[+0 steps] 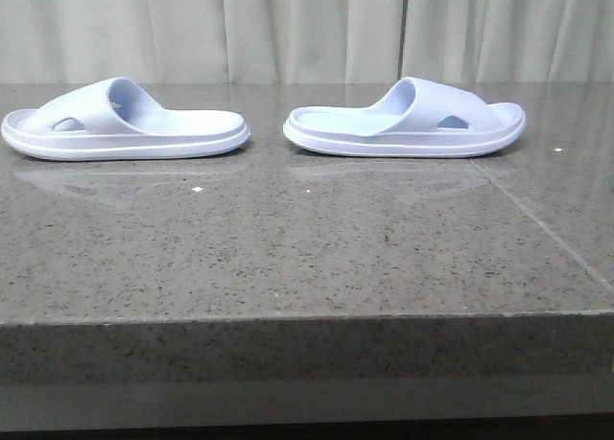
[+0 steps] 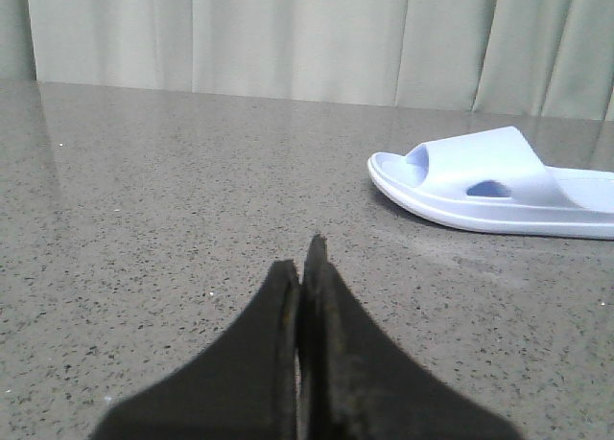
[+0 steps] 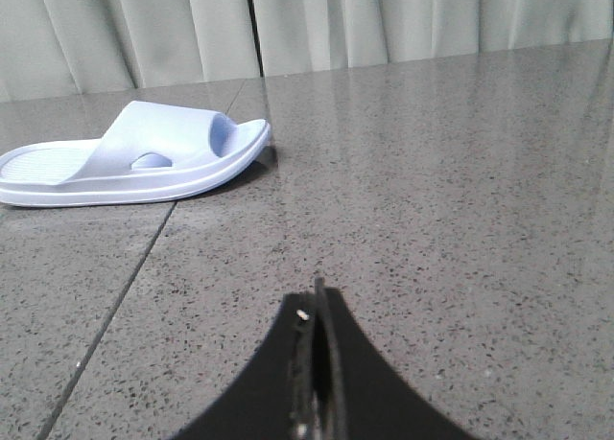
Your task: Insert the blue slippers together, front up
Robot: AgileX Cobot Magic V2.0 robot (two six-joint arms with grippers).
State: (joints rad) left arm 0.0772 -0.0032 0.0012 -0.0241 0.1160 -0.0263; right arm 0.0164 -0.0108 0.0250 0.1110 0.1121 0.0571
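Note:
Two pale lavender-blue slippers lie flat, sole down, on the grey stone table. The left slipper (image 1: 125,124) lies at the far left with its toe pointing left; it also shows in the left wrist view (image 2: 499,181). The right slipper (image 1: 408,122) lies at the far right with its toe pointing right; it also shows in the right wrist view (image 3: 139,157). Their heels face each other with a small gap between. My left gripper (image 2: 305,258) is shut and empty, low over the table, well short of its slipper. My right gripper (image 3: 315,296) is shut and empty, likewise apart. Neither gripper shows in the front view.
The speckled grey table (image 1: 288,258) has a seam line (image 1: 547,234) running on its right side and a front edge (image 1: 307,315) near the camera. Pale curtains (image 1: 307,28) hang behind the table's far edge.

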